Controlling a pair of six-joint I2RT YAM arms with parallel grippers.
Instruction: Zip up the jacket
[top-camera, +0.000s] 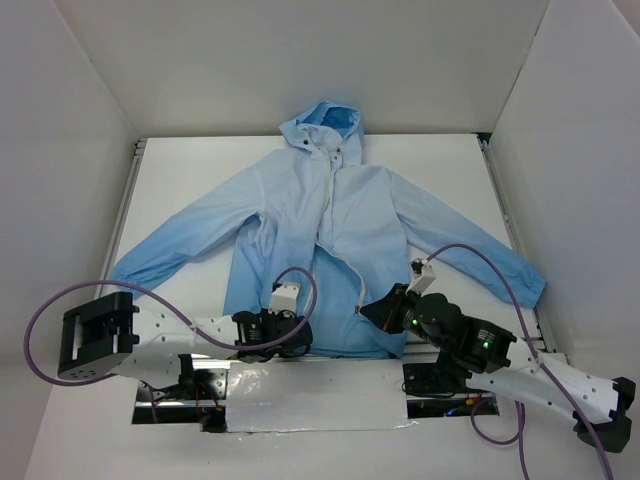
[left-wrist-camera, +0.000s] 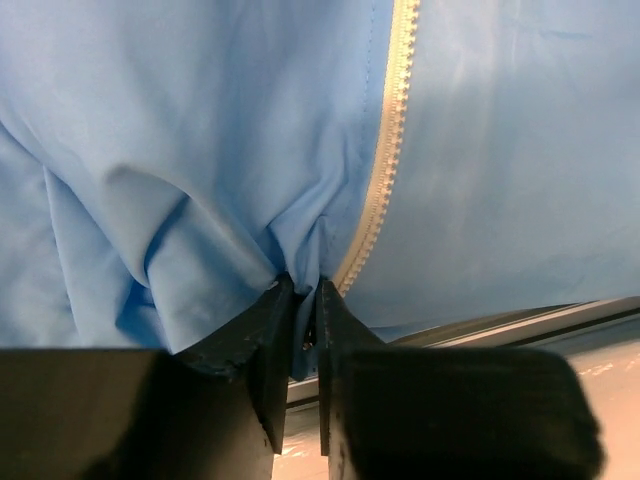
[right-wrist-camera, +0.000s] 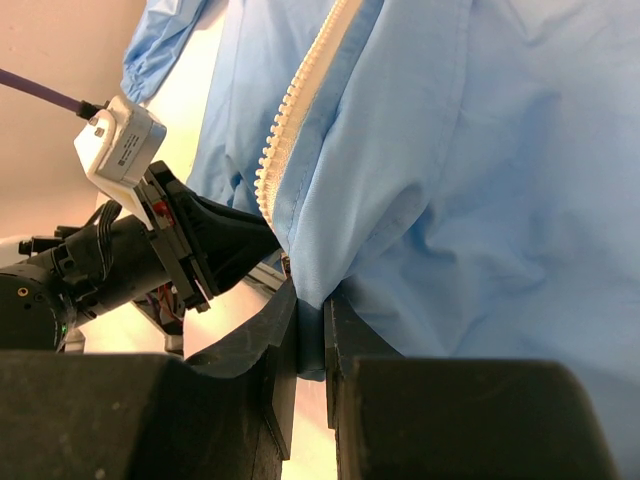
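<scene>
The sky-blue hooded jacket (top-camera: 345, 215) lies flat on the table, hood at the far end, sleeves spread. Its white zipper (top-camera: 337, 245) runs down the front and is open at the lower part. My left gripper (top-camera: 303, 338) is shut on the hem of the jacket's left front panel (left-wrist-camera: 210, 230), right beside the zipper teeth (left-wrist-camera: 385, 160). My right gripper (top-camera: 368, 310) is shut on the hem of the right front panel (right-wrist-camera: 450, 200), next to the zipper edge (right-wrist-camera: 295, 120). The left gripper also shows in the right wrist view (right-wrist-camera: 262, 238), close by.
White walls enclose the table on three sides. The table's near edge (top-camera: 310, 400) with a metal rail and a silver strip lies just below both grippers. Purple cables (top-camera: 60, 300) loop over each arm.
</scene>
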